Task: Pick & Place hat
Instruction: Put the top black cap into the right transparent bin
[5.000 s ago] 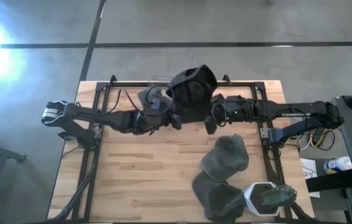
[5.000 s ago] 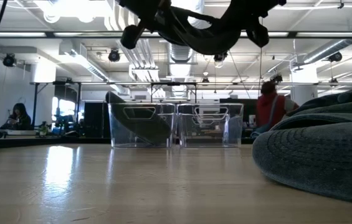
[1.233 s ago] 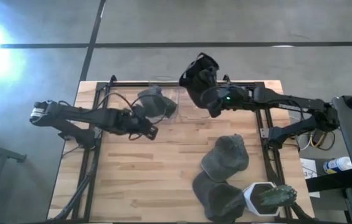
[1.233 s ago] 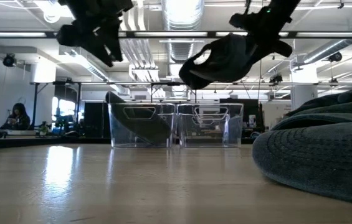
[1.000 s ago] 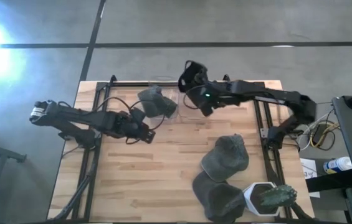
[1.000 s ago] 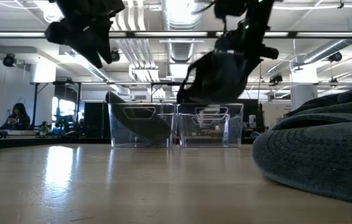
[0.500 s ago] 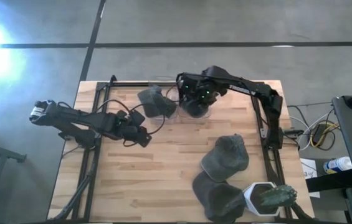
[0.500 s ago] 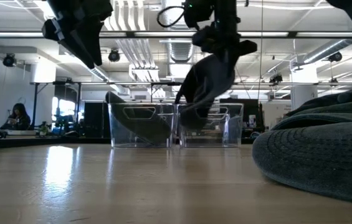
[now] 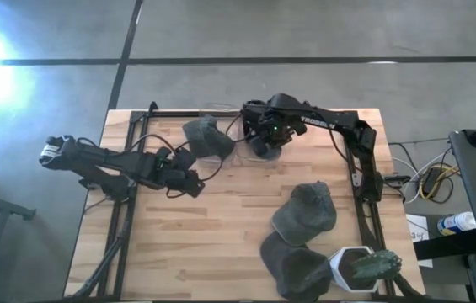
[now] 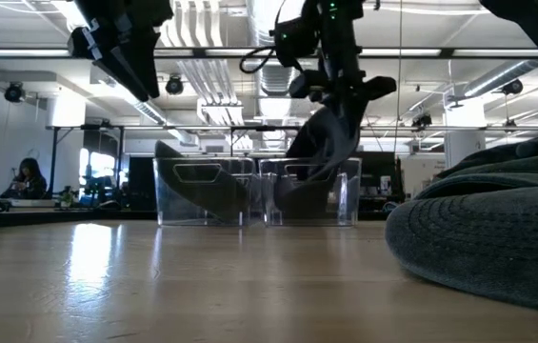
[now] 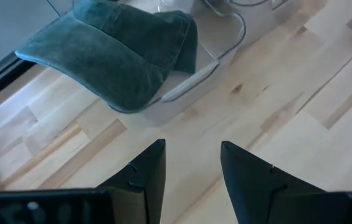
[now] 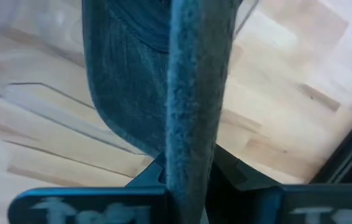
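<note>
Over two clear bins [image 10: 254, 191], right pincer [image 9: 264, 140] gripping one dark hat [image 10: 324, 143], left pincer [image 11: 191, 168] part open, empty.

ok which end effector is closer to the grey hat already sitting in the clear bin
Left. The left end effector hangs open just in front of the grey hat in its bin; the right end effector holds a dark hat over the neighbouring bin.

Your desk [image 9: 221, 236] is pale wood planking with a smooth, slightly glossy finish. The two bins [image 10: 254, 191] are clear, glossy plastic. The hat [image 12: 182, 93] pinched in your right gripper [image 12: 185, 177] is plain woven cloth, matt. The hat in the bin [image 11: 110, 53] is soft, matt teal cloth. Your left gripper [image 11: 191, 171] has matt black plastic fingers.
</note>
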Action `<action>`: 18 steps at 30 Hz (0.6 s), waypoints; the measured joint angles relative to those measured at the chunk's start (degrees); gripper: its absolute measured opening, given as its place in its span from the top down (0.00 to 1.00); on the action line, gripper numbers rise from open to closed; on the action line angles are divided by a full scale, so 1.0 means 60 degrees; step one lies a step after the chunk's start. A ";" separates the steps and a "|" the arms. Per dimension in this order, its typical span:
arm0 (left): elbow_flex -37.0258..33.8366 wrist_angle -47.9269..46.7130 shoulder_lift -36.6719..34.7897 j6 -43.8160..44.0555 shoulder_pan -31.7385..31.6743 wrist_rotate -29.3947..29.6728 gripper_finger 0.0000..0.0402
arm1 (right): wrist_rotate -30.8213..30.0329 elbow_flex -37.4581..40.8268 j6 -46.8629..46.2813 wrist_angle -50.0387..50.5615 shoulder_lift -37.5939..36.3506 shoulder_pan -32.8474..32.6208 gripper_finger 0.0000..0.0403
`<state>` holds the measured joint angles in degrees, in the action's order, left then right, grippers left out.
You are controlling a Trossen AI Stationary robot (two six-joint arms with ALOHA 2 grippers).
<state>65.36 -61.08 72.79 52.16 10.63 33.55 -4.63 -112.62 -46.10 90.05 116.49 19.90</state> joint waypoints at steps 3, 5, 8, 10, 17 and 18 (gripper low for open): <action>0.0000 0.0009 -0.0004 -0.0021 0.0000 0.0103 0.64 | -0.0006 0.0204 -0.0121 -0.0020 0.0000 -0.0007 0.92; 0.0000 0.0026 -0.0004 -0.0182 0.0000 0.0133 0.64 | -0.0190 0.0287 -0.0125 -0.0014 0.0000 -0.0027 0.92; 0.0000 0.0121 -0.0004 -0.0339 0.0000 0.0156 0.64 | -0.0507 0.0358 -0.0238 -0.0021 0.0000 -0.0044 0.91; 0.0000 0.0227 -0.0007 -0.0421 0.0000 0.0169 0.64 | -0.0530 0.0376 -0.0405 -0.0016 0.0000 -0.0040 0.89; -0.0004 0.0679 -0.0007 -0.0430 0.0007 0.0182 0.64 | -0.1063 -0.0063 -0.0093 -0.0174 -0.0032 -0.0222 0.80; -0.0004 0.0685 -0.0007 -0.0430 0.0004 0.0181 0.64 | -0.1085 -0.0192 0.0139 -0.0317 -0.0053 -0.0291 0.80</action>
<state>65.34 -56.97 72.75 49.58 10.66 34.63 -11.14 -113.77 -45.27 88.15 116.17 18.16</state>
